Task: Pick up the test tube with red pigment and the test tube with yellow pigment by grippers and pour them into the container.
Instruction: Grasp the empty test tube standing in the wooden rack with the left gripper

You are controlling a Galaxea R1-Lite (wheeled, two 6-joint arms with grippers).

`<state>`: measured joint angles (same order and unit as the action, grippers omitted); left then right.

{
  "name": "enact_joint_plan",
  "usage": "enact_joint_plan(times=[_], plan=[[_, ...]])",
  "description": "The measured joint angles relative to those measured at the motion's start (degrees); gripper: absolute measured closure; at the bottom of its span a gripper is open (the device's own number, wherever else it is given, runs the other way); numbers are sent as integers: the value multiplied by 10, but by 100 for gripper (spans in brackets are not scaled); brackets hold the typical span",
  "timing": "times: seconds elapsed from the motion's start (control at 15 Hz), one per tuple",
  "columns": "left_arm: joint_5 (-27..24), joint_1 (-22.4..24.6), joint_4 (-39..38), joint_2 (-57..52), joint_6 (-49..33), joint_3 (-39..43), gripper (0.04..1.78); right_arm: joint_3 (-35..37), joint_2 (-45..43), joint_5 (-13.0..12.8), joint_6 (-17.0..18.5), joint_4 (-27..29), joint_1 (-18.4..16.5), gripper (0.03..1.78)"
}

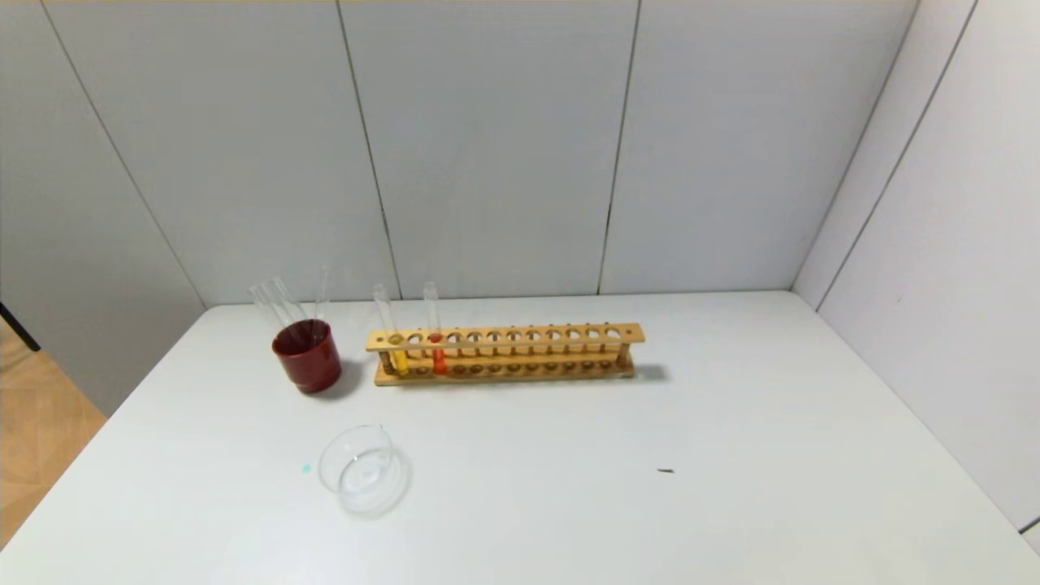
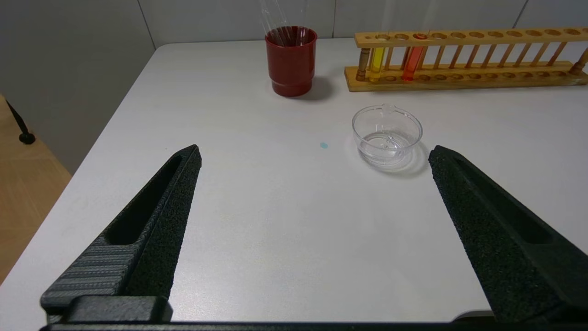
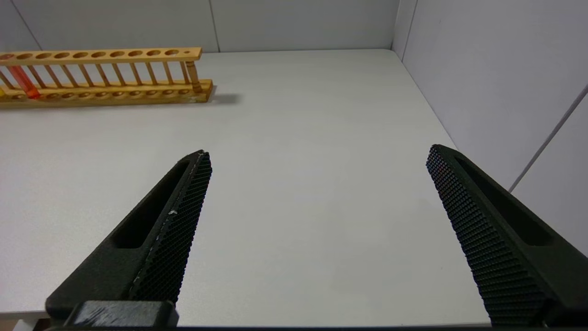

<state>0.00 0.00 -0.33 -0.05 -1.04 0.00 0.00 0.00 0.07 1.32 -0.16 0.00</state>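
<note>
Now both tubes racked; left pincer point(image 2: 314, 154), right pincer point(image 3: 319, 158) spread, empty

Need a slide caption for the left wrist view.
Open left claw above the table, facing glass dish, red cup and rack with yellow tube and red tube.

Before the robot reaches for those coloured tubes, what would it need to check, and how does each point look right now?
1. Left gripper open, holding nothing: ok.
2. Right gripper open, holding nothing: ok.
3. Test tube with yellow pigment upright in the wooden rack: ok.
4. Test tube with red pigment upright in the rack, two holes from the yellow one: ok.
5. Container upright on the table, nearer the robot than the rack: ok.
6. Container dry inside: cannot tell.
</note>
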Motion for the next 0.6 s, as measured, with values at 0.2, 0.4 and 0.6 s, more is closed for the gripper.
enact_joint_plan(times=[0.2,0.4,0.6], plan=[[0,0,0,0,0,0,8,0,0,0,0,0,0,10],[0,0,0,0,0,0,8,0,0,0,0,0,0,10],[0,0,0,0,0,0,8,0,0,0,0,0,0,10]])
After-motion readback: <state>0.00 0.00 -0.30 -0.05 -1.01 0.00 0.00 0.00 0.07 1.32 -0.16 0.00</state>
